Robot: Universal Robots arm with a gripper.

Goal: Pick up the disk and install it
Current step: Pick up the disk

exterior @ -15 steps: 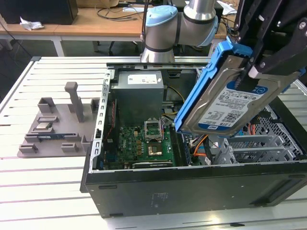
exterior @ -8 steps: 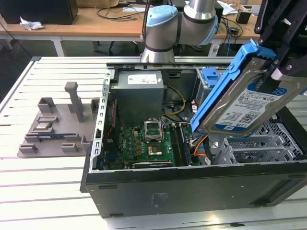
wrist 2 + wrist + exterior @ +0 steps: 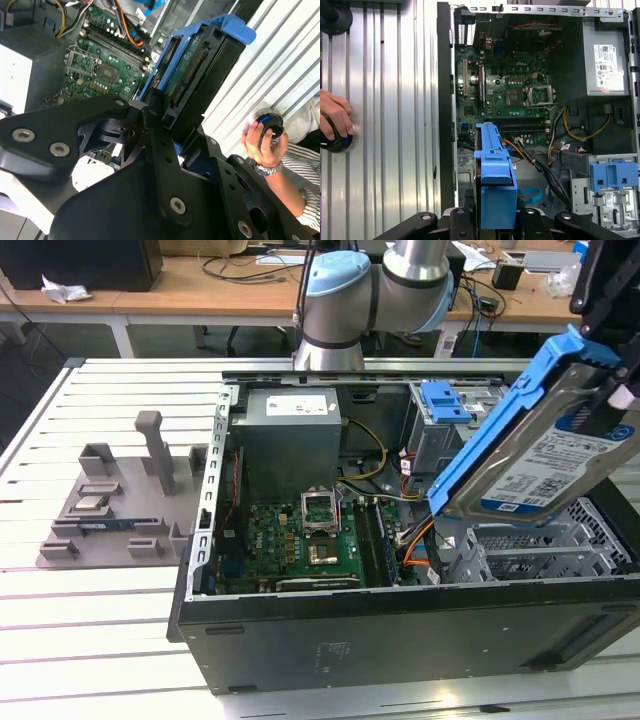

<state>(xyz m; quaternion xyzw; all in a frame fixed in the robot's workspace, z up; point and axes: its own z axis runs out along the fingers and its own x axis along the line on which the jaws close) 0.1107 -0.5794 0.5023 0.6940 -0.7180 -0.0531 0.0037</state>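
The disk [image 3: 545, 455] is a silver hard drive with a white-and-blue label and blue plastic rails. It hangs tilted above the metal drive cage [image 3: 540, 550] at the exterior view's right end of the open computer case. My gripper [image 3: 606, 330] is shut on its upper end. In the second wrist view the black fingers [image 3: 150, 112] clamp the disk [image 3: 197, 65], whose connector edge faces the camera. In the first wrist view the disk's blue rail [image 3: 495, 175] sticks out from the gripper [image 3: 495, 222] over the case's interior.
The open case [image 3: 400, 640] lies on a slatted white table [image 3: 90, 620], with motherboard [image 3: 310, 530], power supply [image 3: 290, 435] and orange cables inside. A blue latch piece [image 3: 446, 402] tops a second cage. A grey fixture [image 3: 110, 505] stands at the exterior view's left. A person's hand [image 3: 335, 117] rests on a black knob.
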